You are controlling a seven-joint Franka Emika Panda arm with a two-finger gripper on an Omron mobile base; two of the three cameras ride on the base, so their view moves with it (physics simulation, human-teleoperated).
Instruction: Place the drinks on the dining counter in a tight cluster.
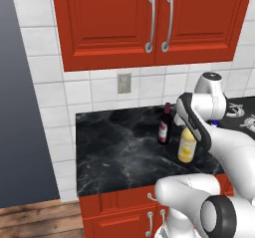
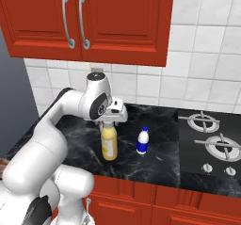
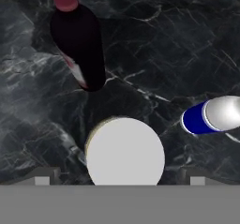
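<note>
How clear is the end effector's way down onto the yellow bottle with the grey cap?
Probably clear: the open end effector hangs right above the yellow bottle, its fingertips either side of the cap; the dark wine bottle stands apart.

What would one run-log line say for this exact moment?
gripper: open, above yellow bottle, holding nothing | wine bottle: upright | blue-and-white bottle: upright, apart | counter: black marble
</note>
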